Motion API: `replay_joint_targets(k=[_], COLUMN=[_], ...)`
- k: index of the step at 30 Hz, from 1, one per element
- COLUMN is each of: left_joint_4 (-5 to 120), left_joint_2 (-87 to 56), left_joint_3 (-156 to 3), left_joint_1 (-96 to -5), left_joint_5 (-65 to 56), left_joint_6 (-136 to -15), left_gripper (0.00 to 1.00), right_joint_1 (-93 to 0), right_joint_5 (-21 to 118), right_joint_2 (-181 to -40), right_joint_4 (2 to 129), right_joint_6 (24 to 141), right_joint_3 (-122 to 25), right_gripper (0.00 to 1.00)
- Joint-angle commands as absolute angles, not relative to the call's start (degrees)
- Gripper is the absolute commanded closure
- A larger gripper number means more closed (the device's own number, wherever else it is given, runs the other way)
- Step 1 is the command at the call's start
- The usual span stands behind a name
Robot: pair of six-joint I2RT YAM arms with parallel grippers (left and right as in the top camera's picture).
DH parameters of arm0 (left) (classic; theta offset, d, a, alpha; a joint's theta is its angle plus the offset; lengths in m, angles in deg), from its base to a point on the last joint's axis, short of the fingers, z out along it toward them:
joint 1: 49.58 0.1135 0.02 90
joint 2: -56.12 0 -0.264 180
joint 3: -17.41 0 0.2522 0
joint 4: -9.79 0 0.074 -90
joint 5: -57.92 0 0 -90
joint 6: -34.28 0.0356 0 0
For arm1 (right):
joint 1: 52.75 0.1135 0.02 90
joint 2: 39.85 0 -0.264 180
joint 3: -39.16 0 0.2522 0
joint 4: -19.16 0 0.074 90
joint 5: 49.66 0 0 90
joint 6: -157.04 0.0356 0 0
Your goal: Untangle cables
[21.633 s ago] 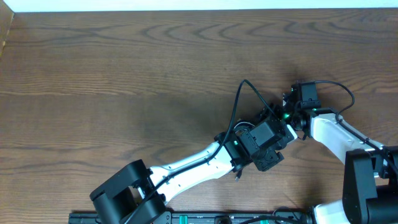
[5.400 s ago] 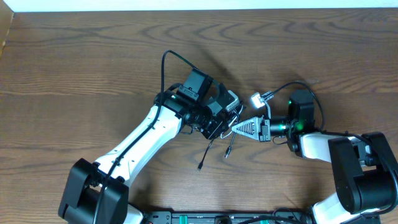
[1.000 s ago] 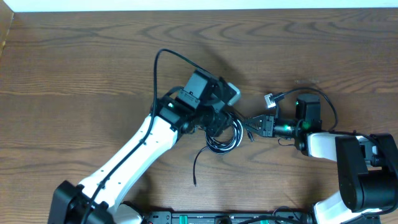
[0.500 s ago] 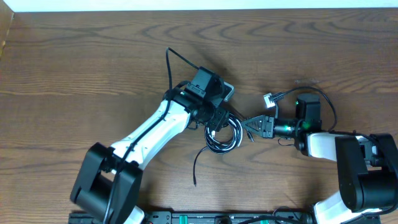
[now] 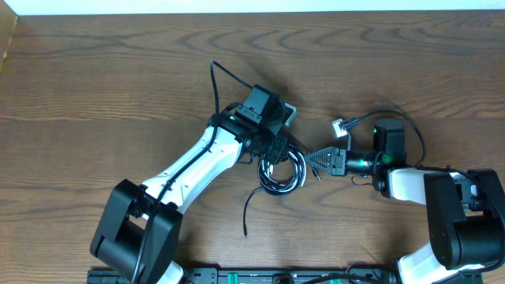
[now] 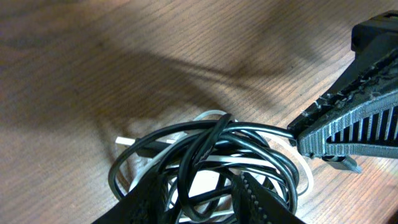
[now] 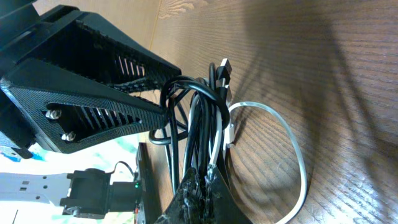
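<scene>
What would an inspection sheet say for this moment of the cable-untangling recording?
Surface: brown wooden table.
Job's things: black cable coiled mid-table, white cable threaded through it; the two are tangled together.
Clutter: nothing seen.
Grippers: left gripper has its jaws apart, astride the coil; right gripper is shut on black strands at the coil's right side.
Cables: the black cable's loose end trails toward the near edge; arm wires loop above the wrists.
Surroundings: pale strip past the far edge; black rail at the near edge.
</scene>
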State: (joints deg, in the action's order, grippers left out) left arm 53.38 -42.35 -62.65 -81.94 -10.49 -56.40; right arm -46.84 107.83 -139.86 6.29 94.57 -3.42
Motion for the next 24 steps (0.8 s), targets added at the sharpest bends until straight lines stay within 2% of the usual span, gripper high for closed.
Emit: replay_joint_targets(k=[1,3,16,24], left_joint_4=[54.41,54.82,58.03,57.38], left_joint_2=[-41.22,-41.22,-41.15,-38.68], left_joint_3=[-62.96,-62.96,-62.96,-62.98], left_joint_1=[-82.18,-82.18,-82.18,-82.66], left_joint_5=[-10.06,-10.08,-15.67,-16.35], left_joint_6=[-61.26,-62.17,-78.46,-80.99], left_gripper=[0.68,0.74,0.74,0.73], right_joint_1=[-46.42,-46.42,-46.27,-46.27], right_joint_5=[108.81,108.83,108.07,107.93], right_joint_2=[-139.51,-139.51,-139.51,-139.51], right_joint_4=[6.2,6.18,6.66,7.01], right_joint_6=[93.11,93.13,93.13,93.13], right_joint_3=[-3.62,-3.62,-3.62,-3.62], right_gripper=[0.99,0.99,0.99,0.99])
